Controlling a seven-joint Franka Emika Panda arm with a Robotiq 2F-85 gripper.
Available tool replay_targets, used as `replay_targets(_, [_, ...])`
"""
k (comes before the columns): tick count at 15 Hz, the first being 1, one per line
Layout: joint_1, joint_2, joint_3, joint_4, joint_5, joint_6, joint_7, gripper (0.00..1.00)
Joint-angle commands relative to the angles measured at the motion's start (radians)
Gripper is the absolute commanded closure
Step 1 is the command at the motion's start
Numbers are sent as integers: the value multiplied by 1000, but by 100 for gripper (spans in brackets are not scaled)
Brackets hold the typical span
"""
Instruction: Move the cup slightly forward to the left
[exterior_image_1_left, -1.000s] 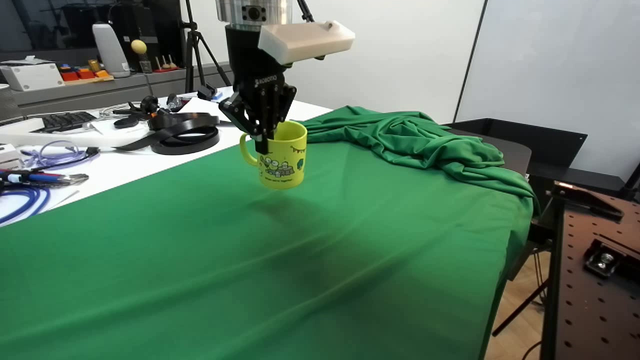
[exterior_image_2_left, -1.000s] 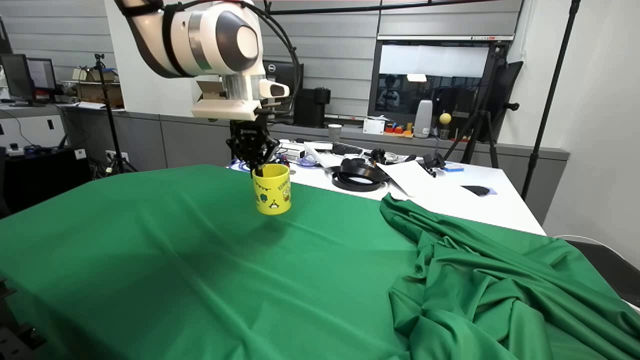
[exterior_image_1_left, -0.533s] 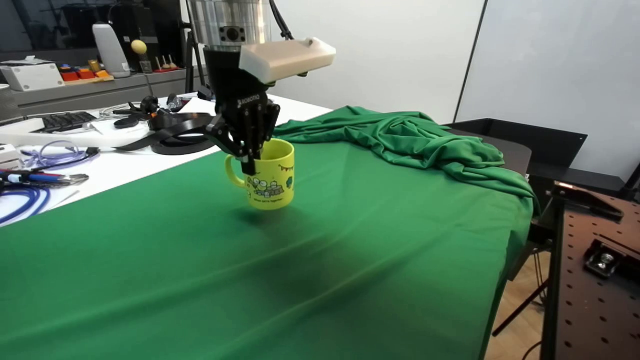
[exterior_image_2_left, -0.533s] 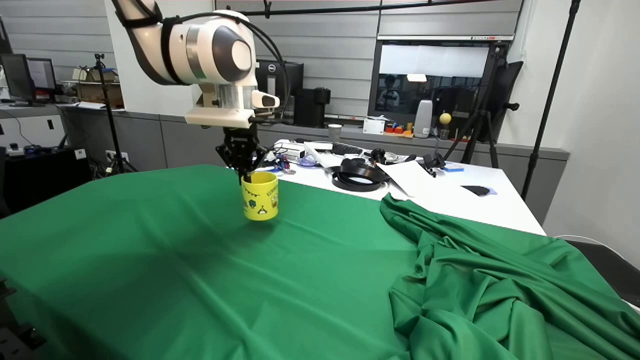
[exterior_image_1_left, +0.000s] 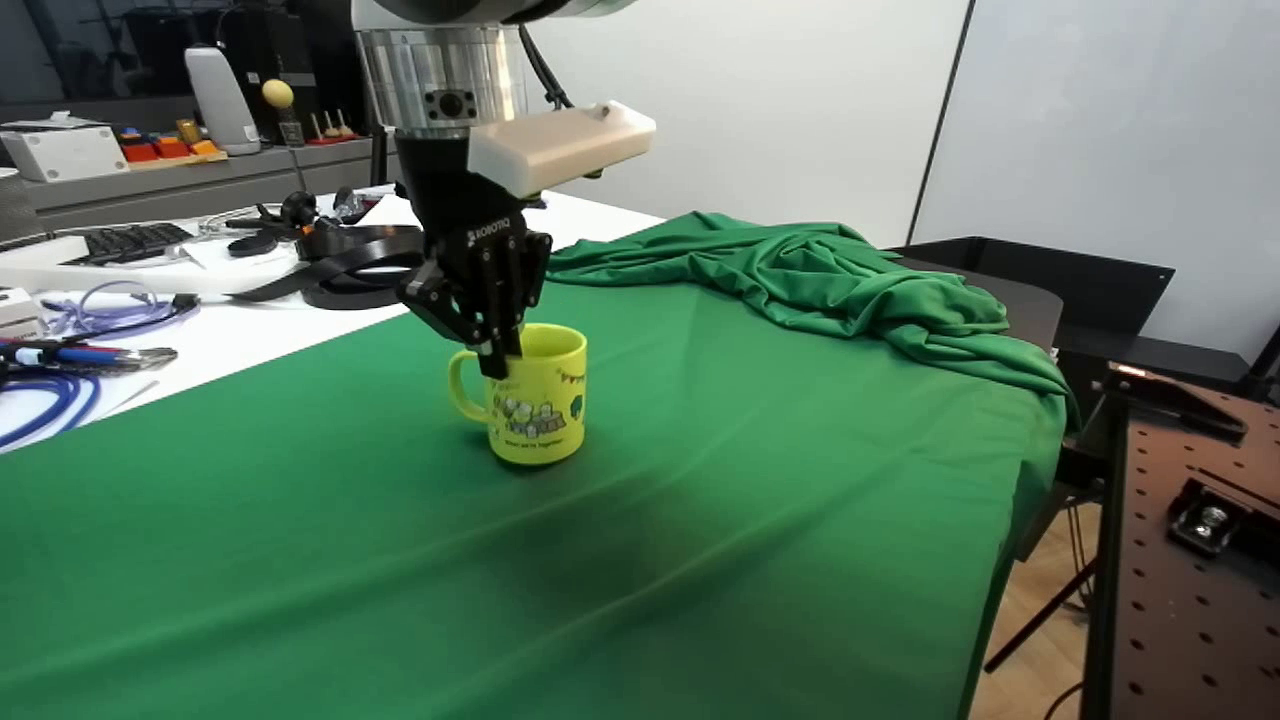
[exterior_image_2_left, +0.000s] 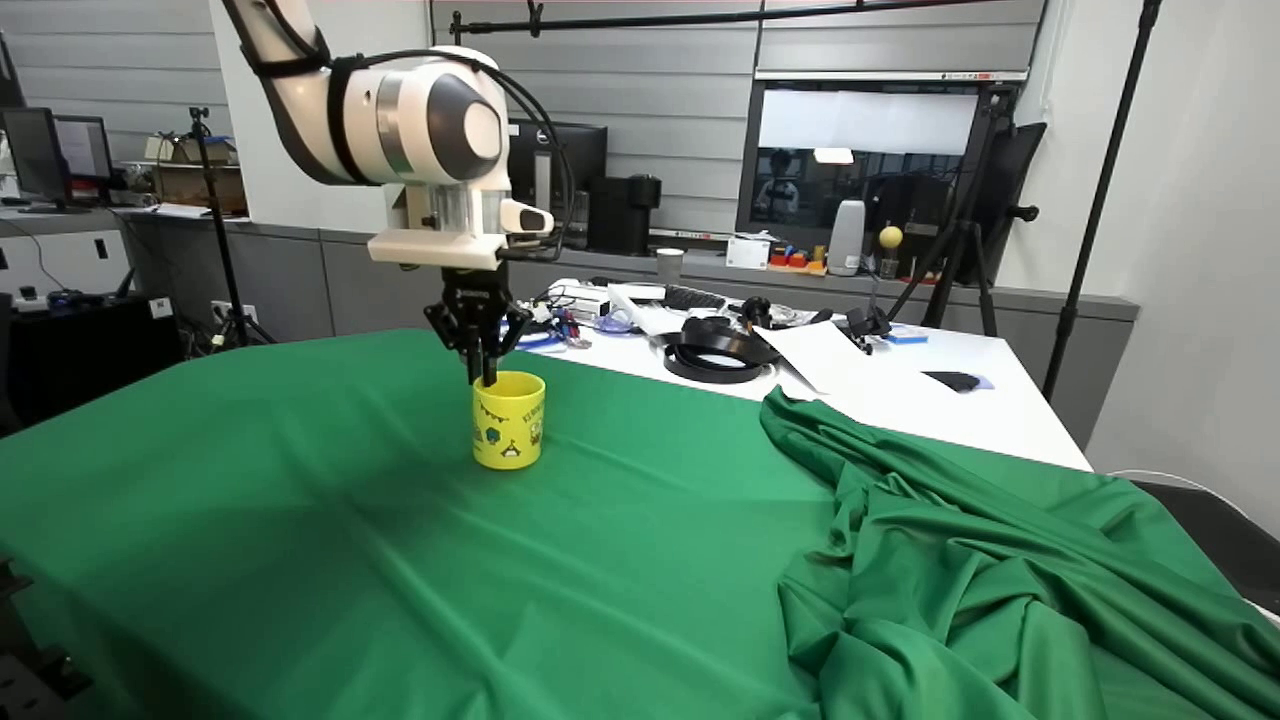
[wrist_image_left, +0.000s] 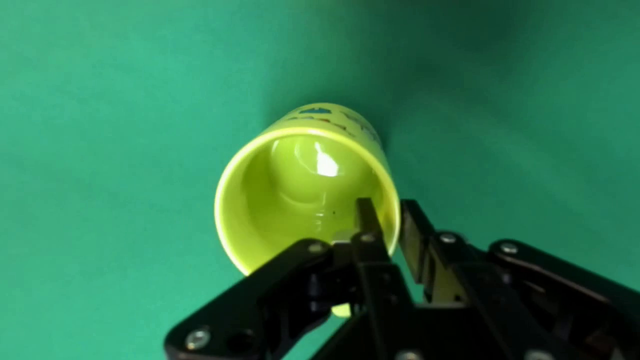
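Observation:
The cup, a small yellow mug (exterior_image_1_left: 545, 410) with printed figures, stands upright on the green cloth in both exterior views (exterior_image_2_left: 508, 430). Its loop handle shows at its left side in an exterior view (exterior_image_1_left: 465, 388). My gripper (exterior_image_1_left: 498, 362) is above the cup's handle side. In the wrist view the gripper (wrist_image_left: 386, 204) straddles the cup's rim (wrist_image_left: 295, 195). One finger is inside the cup and apart from the wall. The other finger is just outside, close to the rim; touching or not cannot be told. The gap is wider than the wall. The handle is mostly hidden there.
The green cloth (exterior_image_1_left: 760, 500) covers the table, with a bunched heap of it (exterior_image_2_left: 930, 580) at one side. A white table (exterior_image_1_left: 250, 330) with cables, a keyboard (exterior_image_1_left: 135, 240) and black straps (exterior_image_2_left: 715, 350) adjoins it. A perforated dark plate (exterior_image_1_left: 1190, 560) stands beside the table.
My gripper and the cup have moved down and, in both exterior views, to the left. The cup has come from above the cloth to resting on it. The fingers now appear parted around the rim.

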Motion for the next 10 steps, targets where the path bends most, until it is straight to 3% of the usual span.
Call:
replay_targets(1, [3,5,-2,40,7,-40,-17,52])
replay_targets(8, [23,-64,-16,8,-14,-46,20,6])
replay_targets(10, [31,-102,-19,-8,-18,-63,35,0])
